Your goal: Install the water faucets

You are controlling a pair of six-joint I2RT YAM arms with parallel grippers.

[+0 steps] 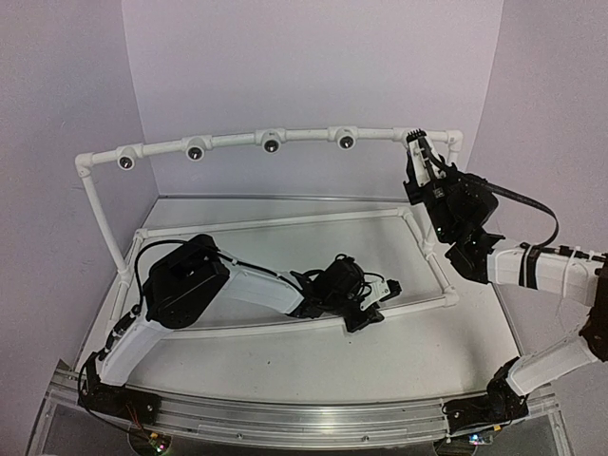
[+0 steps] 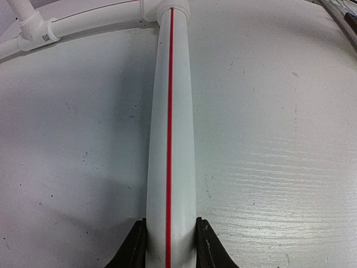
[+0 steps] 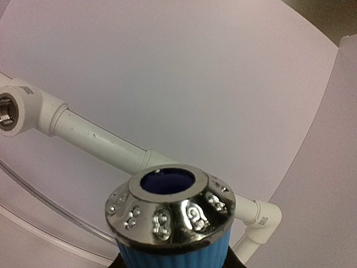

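A water faucet [image 3: 170,223] with a ribbed bright-blue body and a chrome cap around a dark hole fills the bottom of the right wrist view. My right gripper [image 3: 173,263] is shut on it, and only slivers of its fingers show. In the top view that gripper [image 1: 418,142] is raised at the right end of the upper white rail [image 1: 233,141], just left of the corner elbow [image 1: 454,141]. My left gripper [image 1: 377,304] lies low, shut on the front pipe [image 1: 275,325] of the base frame. That pipe [image 2: 170,128] carries a red line between the black fingers [image 2: 133,248].
Several tee fittings with dark openings sit along the upper rail, the nearest [image 1: 346,141] left of my right gripper. A tee with a threaded metal socket [image 3: 8,111] shows at far left, and an elbow [image 3: 266,215] at lower right. Pale walls close in behind.
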